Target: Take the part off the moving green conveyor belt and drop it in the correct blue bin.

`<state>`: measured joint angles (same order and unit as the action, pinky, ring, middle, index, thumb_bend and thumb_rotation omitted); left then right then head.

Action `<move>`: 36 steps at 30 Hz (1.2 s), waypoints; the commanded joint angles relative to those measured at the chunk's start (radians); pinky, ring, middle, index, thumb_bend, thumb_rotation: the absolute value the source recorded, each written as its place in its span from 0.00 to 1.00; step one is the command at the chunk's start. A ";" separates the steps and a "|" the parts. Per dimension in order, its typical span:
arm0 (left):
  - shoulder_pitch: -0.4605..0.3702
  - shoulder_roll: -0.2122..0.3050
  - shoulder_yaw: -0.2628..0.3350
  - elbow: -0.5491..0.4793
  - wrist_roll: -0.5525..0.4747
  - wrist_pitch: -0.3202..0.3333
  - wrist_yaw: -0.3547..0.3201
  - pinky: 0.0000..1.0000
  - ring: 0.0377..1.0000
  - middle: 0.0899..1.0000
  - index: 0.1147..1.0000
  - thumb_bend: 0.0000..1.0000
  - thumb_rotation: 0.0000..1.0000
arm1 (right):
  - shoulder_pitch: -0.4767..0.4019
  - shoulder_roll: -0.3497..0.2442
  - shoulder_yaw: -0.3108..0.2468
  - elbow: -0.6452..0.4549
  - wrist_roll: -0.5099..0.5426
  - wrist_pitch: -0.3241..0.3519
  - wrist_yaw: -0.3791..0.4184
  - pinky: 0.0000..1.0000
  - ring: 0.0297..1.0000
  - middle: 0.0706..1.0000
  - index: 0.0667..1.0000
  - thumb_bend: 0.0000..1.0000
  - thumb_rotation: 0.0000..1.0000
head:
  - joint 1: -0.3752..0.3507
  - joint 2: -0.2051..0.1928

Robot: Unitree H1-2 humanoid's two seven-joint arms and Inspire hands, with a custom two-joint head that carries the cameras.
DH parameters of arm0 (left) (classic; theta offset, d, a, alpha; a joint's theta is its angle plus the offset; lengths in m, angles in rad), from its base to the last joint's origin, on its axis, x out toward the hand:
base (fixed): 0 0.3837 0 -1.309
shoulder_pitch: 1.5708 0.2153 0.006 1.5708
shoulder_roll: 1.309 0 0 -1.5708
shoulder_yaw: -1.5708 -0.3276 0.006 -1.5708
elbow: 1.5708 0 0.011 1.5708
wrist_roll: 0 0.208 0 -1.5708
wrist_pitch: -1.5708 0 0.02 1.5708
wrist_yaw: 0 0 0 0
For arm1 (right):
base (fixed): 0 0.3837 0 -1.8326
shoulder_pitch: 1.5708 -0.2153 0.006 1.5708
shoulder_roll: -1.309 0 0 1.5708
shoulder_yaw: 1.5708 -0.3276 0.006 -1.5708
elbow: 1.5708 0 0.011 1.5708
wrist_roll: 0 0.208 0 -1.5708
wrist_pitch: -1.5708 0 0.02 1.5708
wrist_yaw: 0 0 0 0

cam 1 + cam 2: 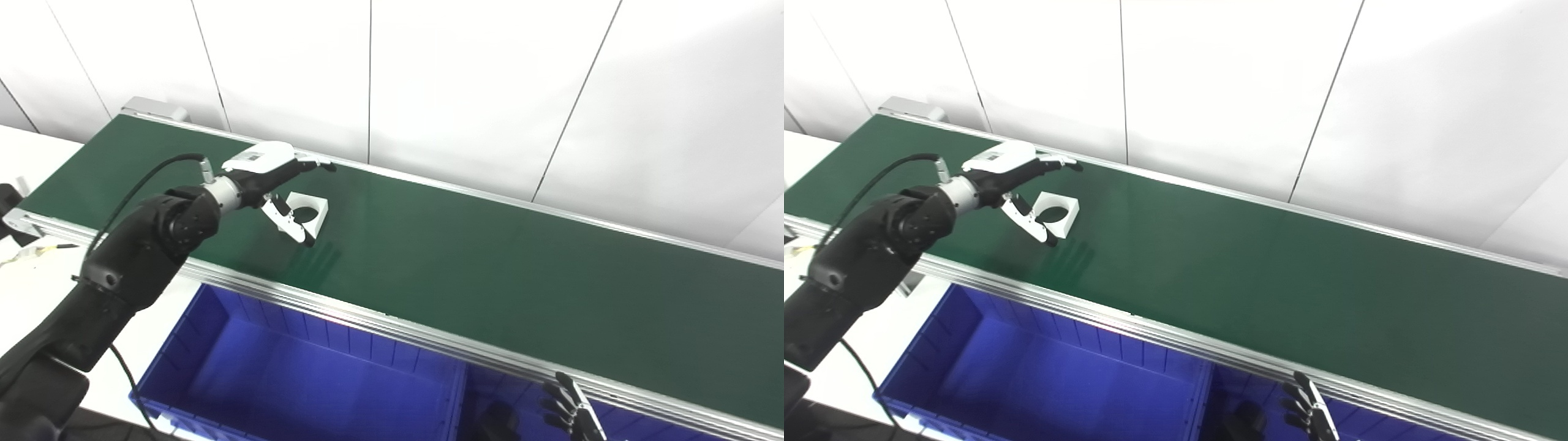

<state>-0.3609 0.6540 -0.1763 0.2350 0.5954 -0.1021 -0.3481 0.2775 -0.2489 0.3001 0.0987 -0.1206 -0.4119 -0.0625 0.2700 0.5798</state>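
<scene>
Belt [490, 269]: dark green, matte, running between aluminium rails along a white panelled wall [465, 79].

Part [308, 214]: white square block with a round hole through it, lying flat on the belt's left stretch, hole upward; no clear long axis.

My left hand [278, 184]: fingers [315, 164] spread wide over the part, thumb on its near side; I see no grip.

Bin [294, 373]: blue ribbed plastic, below the near rail; a second one [618, 416] adjoins it rightward.

My right hand [569, 407]: low over the second bin, dark fingers loosely apart, holding nothing.
</scene>
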 commanded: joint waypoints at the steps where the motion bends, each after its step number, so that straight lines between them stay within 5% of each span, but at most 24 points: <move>1: -0.069 0.012 -0.006 0.021 0.023 -0.018 0.040 0.79 0.87 0.90 0.86 0.87 0.25 | 0.000 -0.004 0.000 -0.039 0.008 -0.058 -0.025 0.76 0.81 0.85 0.93 0.79 0.45 | 0.000 0.002; 17: -0.204 -0.068 -0.141 0.275 0.140 -0.045 0.156 0.85 0.90 0.92 0.87 0.85 0.14 | 0.018 -0.011 0.019 -0.067 -0.006 -0.058 -0.065 0.74 0.78 0.84 0.92 0.79 0.49 | -0.003 0.012; 33: -0.268 -0.121 -0.225 0.362 0.203 0.036 0.131 0.68 0.82 0.86 0.81 0.79 0.00 | 0.034 -0.015 0.028 -0.089 0.018 -0.058 -0.077 0.75 0.78 0.83 0.92 0.79 0.49 | 0.000 0.026; 35: -0.266 -0.126 -0.224 0.360 0.192 0.059 0.117 0.63 0.76 0.83 0.80 0.78 0.00 | 0.034 -0.016 0.027 -0.090 0.018 -0.058 -0.078 0.74 0.78 0.83 0.92 0.79 0.49 | -0.001 0.028; 36: -0.266 -0.128 -0.222 0.362 0.181 0.067 0.104 0.53 0.66 0.81 0.80 0.75 0.00 | 0.034 -0.017 0.027 -0.091 0.017 -0.058 -0.080 0.74 0.78 0.83 0.92 0.78 0.49 | 0.000 0.028</move>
<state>-0.5788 0.5111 -0.4089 0.6078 0.7825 -0.0576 -0.2371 0.3107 -0.2594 0.3316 0.0399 -0.1109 -0.4119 -0.1316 0.2700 0.6090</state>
